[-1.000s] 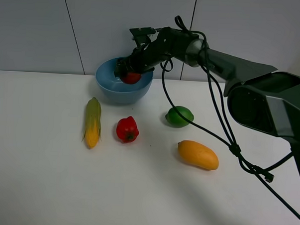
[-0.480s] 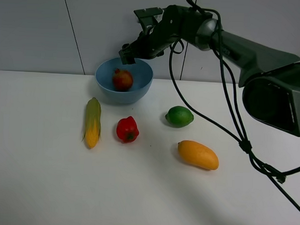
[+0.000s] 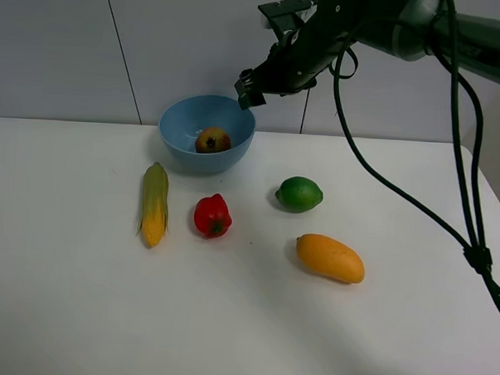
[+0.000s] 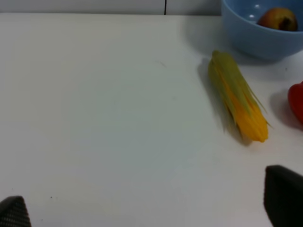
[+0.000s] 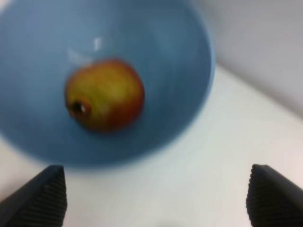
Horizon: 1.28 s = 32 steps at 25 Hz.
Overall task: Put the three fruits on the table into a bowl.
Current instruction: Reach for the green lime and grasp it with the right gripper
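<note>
- Pomegranate [image 3: 212, 140] inside bowl [image 3: 183, 154].
- Lime [image 3: 299, 194], mango [image 3: 330, 257] on table [image 3: 63, 279], front-right of bowl.
- Right gripper [image 3: 247, 87] spread, empty, above bowl's right rim.
- Left gripper [image 4: 151, 208] likewise spread.

Pale grey wall [image 3: 57, 46], matte panels, stands directly behind the right gripper [image 3: 248, 88] and its jaws. One thin dark seam [image 3: 123, 57] runs slanted, well to the left of the jaws in the high view. A second seam [image 3: 304, 119] drops just beside them (partly hidden). The plain white table [image 3: 63, 296] spreads below the jaws and meets the wall at its back edge. Its rounded corner [image 3: 466, 149] lies far to their right. Light soft and even. Shadows faint.
</note>
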### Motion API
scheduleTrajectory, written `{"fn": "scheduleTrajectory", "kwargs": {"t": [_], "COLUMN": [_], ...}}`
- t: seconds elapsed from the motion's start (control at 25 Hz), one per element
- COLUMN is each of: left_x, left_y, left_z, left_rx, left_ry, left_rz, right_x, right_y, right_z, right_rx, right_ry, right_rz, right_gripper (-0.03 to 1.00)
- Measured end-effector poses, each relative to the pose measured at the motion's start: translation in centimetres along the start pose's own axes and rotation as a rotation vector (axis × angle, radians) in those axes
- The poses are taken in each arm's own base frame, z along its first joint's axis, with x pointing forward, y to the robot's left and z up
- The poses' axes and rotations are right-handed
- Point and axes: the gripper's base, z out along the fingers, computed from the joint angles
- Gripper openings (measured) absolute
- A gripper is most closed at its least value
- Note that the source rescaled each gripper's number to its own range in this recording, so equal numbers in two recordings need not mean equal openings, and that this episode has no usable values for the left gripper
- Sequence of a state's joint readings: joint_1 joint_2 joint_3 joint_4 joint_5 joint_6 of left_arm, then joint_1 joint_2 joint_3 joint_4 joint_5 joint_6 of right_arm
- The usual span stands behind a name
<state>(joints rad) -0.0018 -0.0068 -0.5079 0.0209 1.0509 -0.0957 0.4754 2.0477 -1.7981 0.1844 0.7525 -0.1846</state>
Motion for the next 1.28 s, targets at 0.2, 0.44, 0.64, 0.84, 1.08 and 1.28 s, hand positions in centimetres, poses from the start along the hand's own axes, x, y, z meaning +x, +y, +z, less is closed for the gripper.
{"fn": "scheduleTrajectory", "kwargs": {"t": [0.2,0.44,0.64,0.84,1.08,1.28], "left_x": [0.0,0.0,0.0,0.0,0.0,0.0], "left_y": [0.0,0.0,0.0,0.0,0.0,0.0], "left_z": [0.0,0.0,0.0,0.0,0.0,0.0], "left_rx": [0.0,0.0,0.0,0.0,0.0,0.0], "left_ry": [0.0,0.0,0.0,0.0,0.0,0.0], "left_rz": [0.0,0.0,0.0,0.0,0.0,0.0], "right_x": [4.3,8.2,9.4,10.5,11.6,12.5], "right_y": [-0.2,-0.8,-1.3,-1.6,-1.9,-2.0], "right_z": [0.3,2.3,3.7,5.4,7.5,9.0], "right_rx": [0.03,0.07,0.095,0.091,0.091,0.087], "right_ry": [0.141,0.244,0.277,0.321,0.341,0.355], "right_rz": [-0.034,-0.085,-0.12,-0.114,-0.115,-0.109], "right_gripper": [0.29,0.29,0.29,0.36,0.59,0.58]}}
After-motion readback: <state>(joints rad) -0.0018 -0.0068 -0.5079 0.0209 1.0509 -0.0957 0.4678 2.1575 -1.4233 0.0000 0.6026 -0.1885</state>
